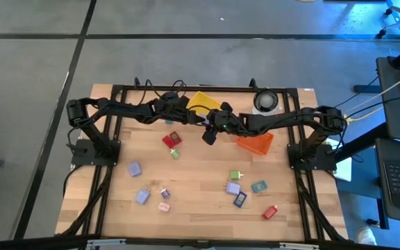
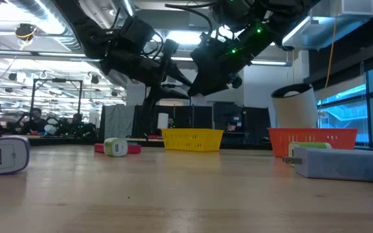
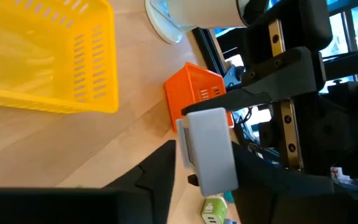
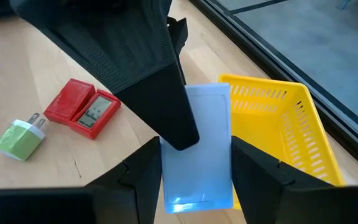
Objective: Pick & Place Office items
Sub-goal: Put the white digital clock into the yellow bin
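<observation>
Both grippers meet in mid-air over the table's far middle, between the yellow bin (image 1: 203, 103) and the orange bin (image 1: 255, 143). My left gripper (image 3: 207, 177) is still closing on, and my right gripper (image 4: 196, 180) holds, the same white blocky piece (image 4: 197, 149), which also shows in the left wrist view (image 3: 207, 149). Other small pieces lie on the table: a red one (image 1: 171, 141) beside a green one (image 1: 175, 153), lavender ones (image 1: 135, 169), and a near-right cluster with teal (image 1: 258, 186), dark blue (image 1: 239, 200) and red (image 1: 270, 212). My left gripper has the white piece between its two fingers, not yet closed on it; one dark finger (image 4: 166, 106) lies flat over the piece's broad face (image 4: 207, 106). It comes roughly level from the table's left, and the piece is lifted clear of the table. My right gripper has its fingers (image 4: 138, 177) against the piece's two long side edges (image 4: 165, 168), near its end, coming roughly level from the table's right. The piece stays lifted clear, spanning between the two grippers.
The white round roll (image 1: 266, 103) stands at the far edge, right of the yellow bin. Both arms cross the far half of the table. The black frame rails (image 1: 110, 173) run along the left and right sides. Bare wood (image 1: 200, 173) lies in the near middle.
</observation>
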Robot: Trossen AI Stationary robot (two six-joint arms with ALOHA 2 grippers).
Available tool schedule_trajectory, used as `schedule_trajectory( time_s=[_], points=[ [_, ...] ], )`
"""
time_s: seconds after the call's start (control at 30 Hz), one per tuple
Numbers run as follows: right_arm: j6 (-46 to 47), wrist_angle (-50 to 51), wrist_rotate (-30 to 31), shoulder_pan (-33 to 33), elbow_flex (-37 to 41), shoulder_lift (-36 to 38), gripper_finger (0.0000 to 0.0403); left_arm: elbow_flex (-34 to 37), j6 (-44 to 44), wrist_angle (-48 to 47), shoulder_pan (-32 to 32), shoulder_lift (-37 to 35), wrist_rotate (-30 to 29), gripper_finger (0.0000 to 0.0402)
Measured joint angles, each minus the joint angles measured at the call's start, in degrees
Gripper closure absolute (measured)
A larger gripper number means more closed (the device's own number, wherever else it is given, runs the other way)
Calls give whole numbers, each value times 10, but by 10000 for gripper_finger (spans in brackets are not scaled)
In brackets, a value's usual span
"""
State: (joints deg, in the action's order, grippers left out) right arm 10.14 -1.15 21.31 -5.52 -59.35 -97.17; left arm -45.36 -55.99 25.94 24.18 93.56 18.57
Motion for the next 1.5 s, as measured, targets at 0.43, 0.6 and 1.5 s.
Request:
schedule_trajectory(
  time_s=[0.43, 0.6, 1.5],
  points=[
    [-1, 1, -22, 0, 0, 0, 227, 0, -2, -1, 0, 0, 4, 336],
    [-1, 1, -26, 0, 0, 0, 224, 0, -3, -1, 0, 0, 4, 333],
    [61, 132, -150, -68, 0, 179, 135, 1, 305, 14, 63, 32, -165, 334]
  ],
)
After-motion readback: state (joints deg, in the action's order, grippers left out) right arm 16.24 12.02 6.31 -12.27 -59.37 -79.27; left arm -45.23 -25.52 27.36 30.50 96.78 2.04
